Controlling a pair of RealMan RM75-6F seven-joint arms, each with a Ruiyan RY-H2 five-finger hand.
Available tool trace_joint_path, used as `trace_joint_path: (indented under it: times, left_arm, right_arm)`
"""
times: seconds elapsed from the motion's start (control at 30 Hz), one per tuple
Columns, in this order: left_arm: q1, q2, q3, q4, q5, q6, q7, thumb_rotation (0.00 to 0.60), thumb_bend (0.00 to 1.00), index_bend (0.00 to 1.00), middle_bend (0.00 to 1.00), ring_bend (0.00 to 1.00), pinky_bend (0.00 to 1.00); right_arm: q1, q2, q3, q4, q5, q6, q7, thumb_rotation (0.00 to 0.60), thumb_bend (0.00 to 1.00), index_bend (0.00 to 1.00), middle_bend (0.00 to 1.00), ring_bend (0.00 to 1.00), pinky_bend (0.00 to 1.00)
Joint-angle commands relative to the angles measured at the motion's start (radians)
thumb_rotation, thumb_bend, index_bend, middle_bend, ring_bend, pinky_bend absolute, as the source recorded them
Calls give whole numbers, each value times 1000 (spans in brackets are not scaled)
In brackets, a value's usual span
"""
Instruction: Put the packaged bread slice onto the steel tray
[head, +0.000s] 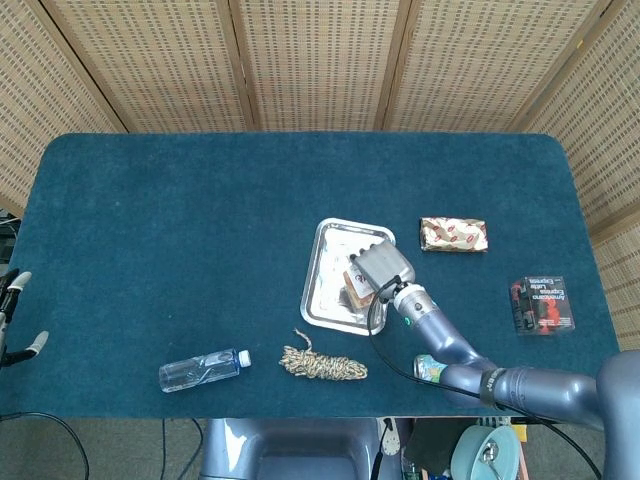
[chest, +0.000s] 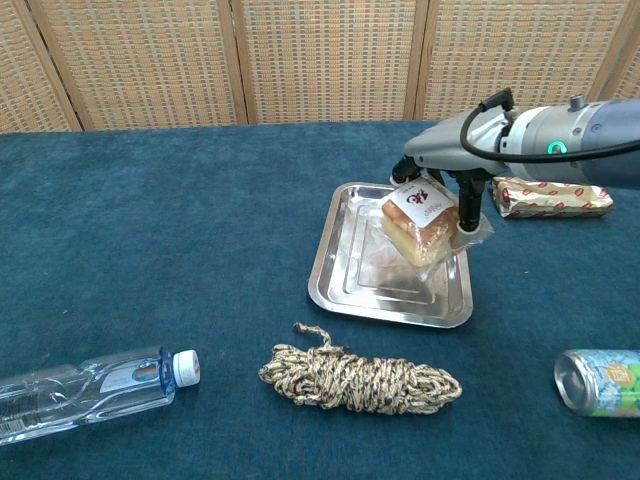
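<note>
Chest view is showing the packaged bread slice (chest: 419, 226) side-on, tilted and lifted above the steel tray (chest: 345, 275); head view is hiding most of the packet (head: 356, 284) beneath the right hand (head: 379, 268). Right hand (chest: 440, 165) is gripping the bread from above, fingers (chest: 466, 210) reaching down its right side. Left hand (head: 12, 320) is appearing only in head view, at the table's left edge, fingers spread, holding nothing. Rope bundle (chest: 358, 379) is lying near the tray's front edge.
</note>
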Motion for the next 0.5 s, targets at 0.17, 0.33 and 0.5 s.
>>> trace_joint_path:
  times: [0.17,0.33,0.5]
  left_arm:
    - [2,5,-2,6,-4,-2,-9,600,316,0,0,0,0]
    - [4,3,-2,12,-12,-10,-14,600,317,0,0,0,0]
    - [6,1,-3,19,-14,-11,-23,600,317,0,0,0,0]
  right_arm:
    - [55,-50,2,95,-4,-62,59,600,145,440,456,392,537]
    - [66,-63,-8,127,-17,-79,96,600,146,440,456,392,537]
    - [81,-77,-19,161,-25,-94,122,600,146,439,456,392,537]
